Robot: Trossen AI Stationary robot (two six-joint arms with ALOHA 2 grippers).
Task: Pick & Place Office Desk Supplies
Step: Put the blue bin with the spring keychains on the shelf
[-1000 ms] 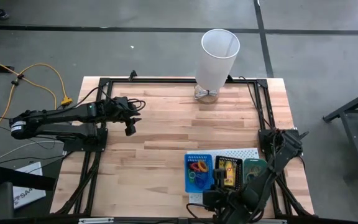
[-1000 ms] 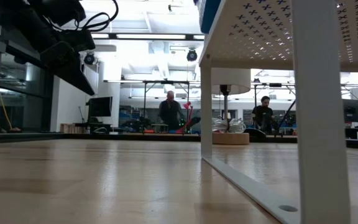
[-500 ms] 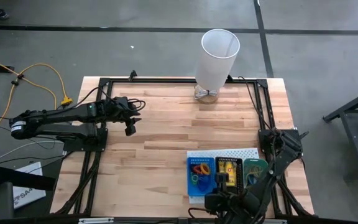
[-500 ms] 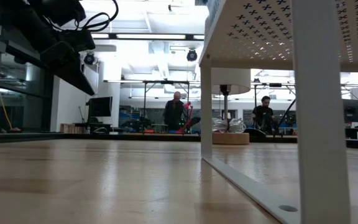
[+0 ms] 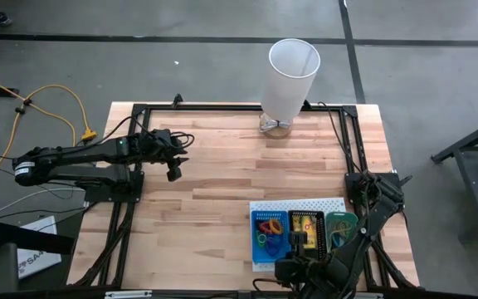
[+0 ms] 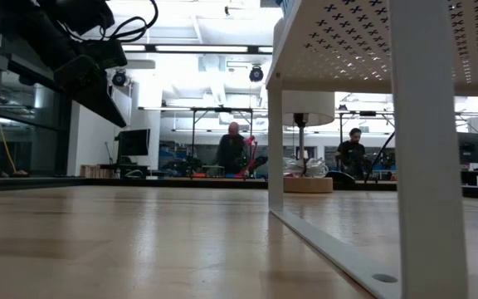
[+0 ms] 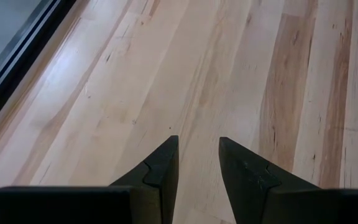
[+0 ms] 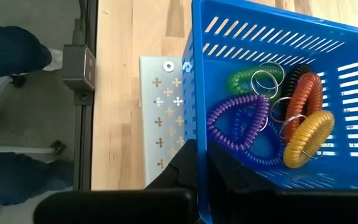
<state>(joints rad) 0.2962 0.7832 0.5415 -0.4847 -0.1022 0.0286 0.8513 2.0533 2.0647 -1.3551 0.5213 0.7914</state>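
**Right arm grips the blue basket's wall on the white board**

High view: the blue basket point(image 5: 268, 235) stands on the white perforated board point(image 5: 314, 203) near the tabletop's point(image 5: 222, 174) front right, beside a yellow-and-black tray point(image 5: 304, 228) and a green one point(image 5: 341, 224). The right gripper point(image 5: 293, 267) is at the basket's front edge. The left gripper point(image 5: 173, 170) waits over bare wood at the far left. A lamp with a tall white shade point(image 5: 290, 75) stands at the back edge.

Low view: only the board's underside point(image 6: 347, 41) and leg show; no supplies can be made out.

Left wrist view: the left fingers point(image 7: 160, 171) stand partly open with nothing between them.

Right wrist view: the right fingers point(image 8: 179, 171) are closed tight on the basket's wall point(image 8: 194, 93). Inside lie coiled loops: purple point(image 8: 238, 127), green point(image 8: 244, 79), orange point(image 8: 303, 96), yellow point(image 8: 309, 137) and black point(image 8: 297, 71).

To do this well, I judge the basket should be kept level and moved slowly, since a pinch on one wall invites tipping and the loops could slide out.
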